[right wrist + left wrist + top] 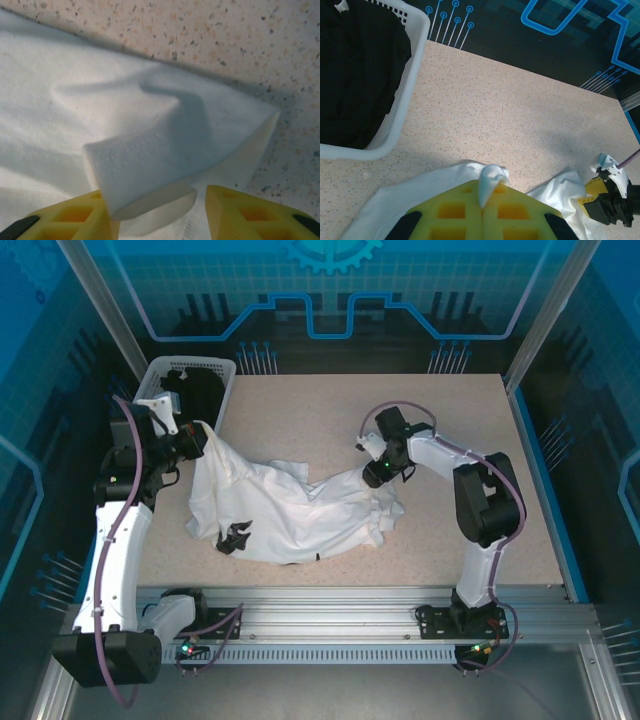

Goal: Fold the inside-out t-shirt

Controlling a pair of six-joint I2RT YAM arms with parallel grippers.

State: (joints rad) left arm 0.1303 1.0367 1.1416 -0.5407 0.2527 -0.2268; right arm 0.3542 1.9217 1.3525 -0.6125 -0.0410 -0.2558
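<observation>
The inside-out t-shirt is white and wrinkled and lies spread across the middle of the table, with a small black print near its front left. My left gripper is shut on its upper left corner; a tuft of white cloth pokes out between the closed yellow fingers. My right gripper hovers over the shirt's right end. Its fingers stand apart around a raised fold of stitched hem, which touches the left finger only. The left wrist view also catches the right gripper by the cloth.
A white laundry basket holding a black garment stands at the back left, close behind my left gripper; its rim and the dark cloth show in the left wrist view. Bare speckled tabletop lies behind the shirt.
</observation>
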